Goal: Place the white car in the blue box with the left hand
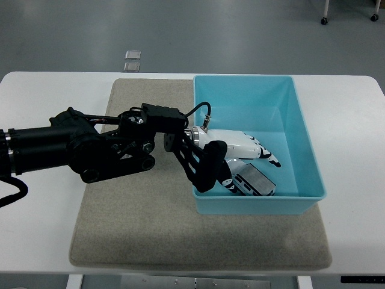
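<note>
The left hand [240,158] is reaching over the near-left wall of the blue box [304,129], and its white fingers [264,152] look spread and loose, stretched out toward the middle of the box rather than wrapped round anything. The white car [254,184] is lying on the box floor in the near corner, just under and beside the hand, showing a grey flat face with its windows to one side; I cannot tell whether the palm touches it or merely hangs close above. By the look of it the car is already where it belongs, so the step in hand is the letting-go and the getting-out. To do that well I would want the fingers kept splayed and lifted straight up before the arm draws away to the left, so that no fingertip catches the car and drags it along or tips it over the wall. The dark thumb [212,165] sits inside the box beside the car, so a sideways pull taken too low could nudge the whole box across the grey mat [132,229] on the white table [48,241]. The right arm is nowhere to be seen.
</note>
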